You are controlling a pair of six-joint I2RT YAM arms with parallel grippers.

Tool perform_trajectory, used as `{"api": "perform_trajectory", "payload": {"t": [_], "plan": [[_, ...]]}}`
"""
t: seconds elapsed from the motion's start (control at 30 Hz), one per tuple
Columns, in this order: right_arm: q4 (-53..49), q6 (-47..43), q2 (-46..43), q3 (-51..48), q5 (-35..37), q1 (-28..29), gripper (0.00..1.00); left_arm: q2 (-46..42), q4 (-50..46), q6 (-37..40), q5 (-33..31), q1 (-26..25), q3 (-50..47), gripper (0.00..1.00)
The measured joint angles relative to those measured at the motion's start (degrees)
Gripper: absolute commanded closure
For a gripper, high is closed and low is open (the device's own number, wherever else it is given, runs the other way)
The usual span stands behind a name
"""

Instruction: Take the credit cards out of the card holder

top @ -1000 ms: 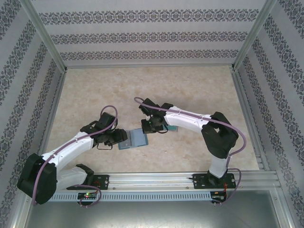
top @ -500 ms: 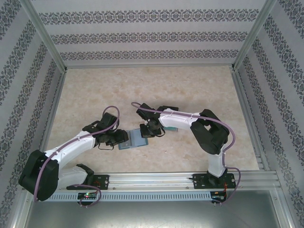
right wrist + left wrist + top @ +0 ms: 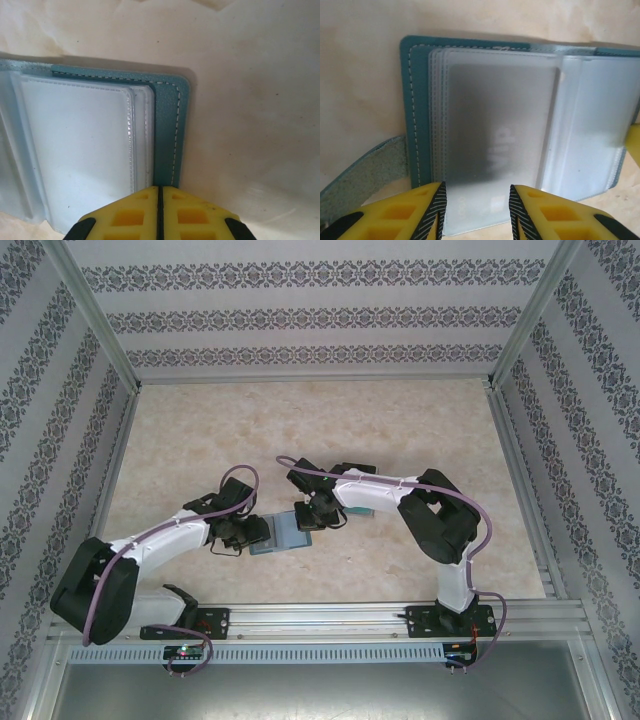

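The card holder (image 3: pixel 285 533) lies open on the table (image 3: pixel 320 420) between the two arms, clear sleeves up — a grey card (image 3: pixel 495 145) lettered VIP shows through the left stack. The left gripper (image 3: pixel 476 195) stands with fingers apart at that stack's near edge, the strap tab (image 3: pixel 365 172) just beside it. The right gripper (image 3: pixel 160 195) — fingers pressed together, nothing between them — sits at the teal border of the other panel.
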Motion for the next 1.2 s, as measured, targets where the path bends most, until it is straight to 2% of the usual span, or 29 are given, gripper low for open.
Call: {"api": "perform_trajectory", "payload": {"t": [0.27,0.47,0.73,1.03,1.2], "plan": [[0.0,0.0,0.0,0.0,0.0,0.0,1.00,1.9,0.2,0.0,0.3,0.0,0.8,0.61],[0.0,0.0,0.1,0.0,-0.2,0.0,1.00,2.1,2.0,0.3,2.5,0.0,0.9,0.50],[0.0,0.0,0.1,0.0,-0.2,0.0,1.00,2.0,5.3,0.6,5.7,0.0,0.9,0.47],[0.0,0.0,-0.3,-0.1,0.6,0.0,1.00,0.4,6.1,0.9,7.5,-0.5,1.1,0.50],[0.0,-0.2,-4.5,-2.3,3.3,-0.7,1.00,1.4,6.6,1.3,8.8,-1.4,2.6,0.53]]}}
